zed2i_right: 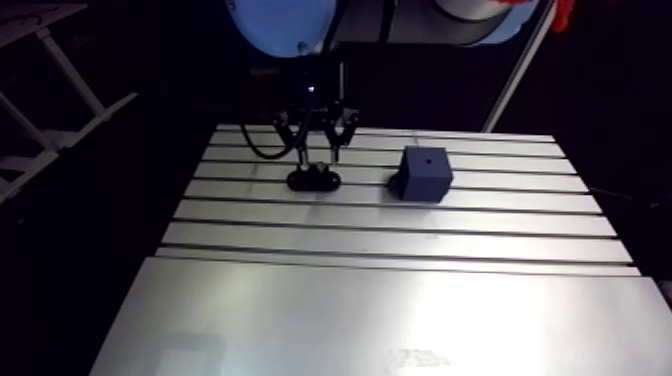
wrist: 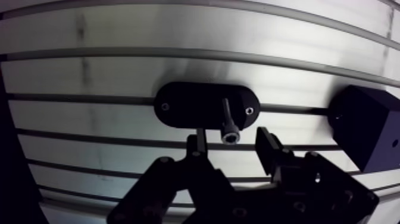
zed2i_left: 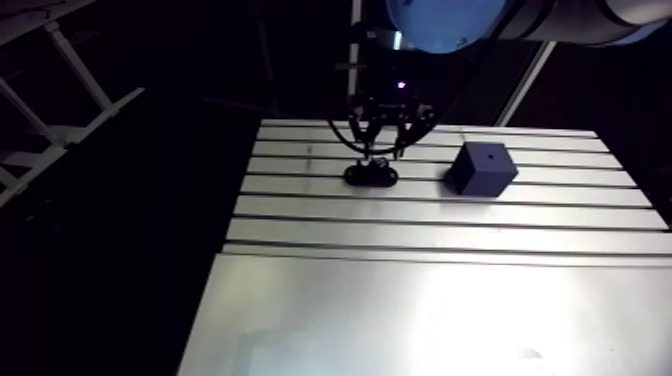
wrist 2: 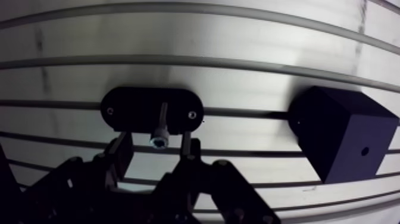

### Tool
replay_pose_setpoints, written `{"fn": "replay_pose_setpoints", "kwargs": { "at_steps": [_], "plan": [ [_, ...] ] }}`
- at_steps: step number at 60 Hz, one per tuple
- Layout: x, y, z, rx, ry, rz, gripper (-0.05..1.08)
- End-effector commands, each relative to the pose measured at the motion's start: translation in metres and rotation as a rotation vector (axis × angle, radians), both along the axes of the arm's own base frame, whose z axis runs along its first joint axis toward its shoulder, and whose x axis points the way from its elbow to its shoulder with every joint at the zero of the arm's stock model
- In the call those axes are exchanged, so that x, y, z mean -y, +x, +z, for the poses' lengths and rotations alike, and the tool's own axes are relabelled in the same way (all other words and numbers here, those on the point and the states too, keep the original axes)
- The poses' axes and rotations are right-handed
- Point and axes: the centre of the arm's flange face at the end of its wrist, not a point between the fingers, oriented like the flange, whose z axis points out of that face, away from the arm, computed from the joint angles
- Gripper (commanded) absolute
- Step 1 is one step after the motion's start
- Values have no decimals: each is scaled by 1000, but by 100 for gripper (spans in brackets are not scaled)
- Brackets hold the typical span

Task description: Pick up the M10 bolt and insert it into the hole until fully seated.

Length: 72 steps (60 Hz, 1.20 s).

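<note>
You see your gripper (wrist: 231, 140) open, its fingers either side of the bolt (wrist: 227, 118) without touching, above the holder (wrist: 184, 107), block (wrist: 364, 132) beside.

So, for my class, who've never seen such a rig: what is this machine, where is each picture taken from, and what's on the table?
It is one robot arm at a slotted metal table. Two pictures come from a camera set apart from the arm, looking down at the table; two from a wrist camera looking past the gripper. On the table sit a black oval holder carrying a bolt and, beside it, a dark block with a hole on top. The gripper is open, its fingers either side of the bolt's head; nothing is held.
</note>
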Motion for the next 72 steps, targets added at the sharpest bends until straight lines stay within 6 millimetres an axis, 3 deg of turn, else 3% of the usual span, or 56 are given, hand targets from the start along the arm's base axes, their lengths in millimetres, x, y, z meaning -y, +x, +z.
{"fn": "replay_pose_setpoints", "kwargs": {
  "at_steps": [1,47,72],
  "plan": [
    [0,0,-1,2,1,0,47],
    [0,2,-10,20,6,2,48],
    [1,1,-10,18,-1,2,54]
  ]
}}
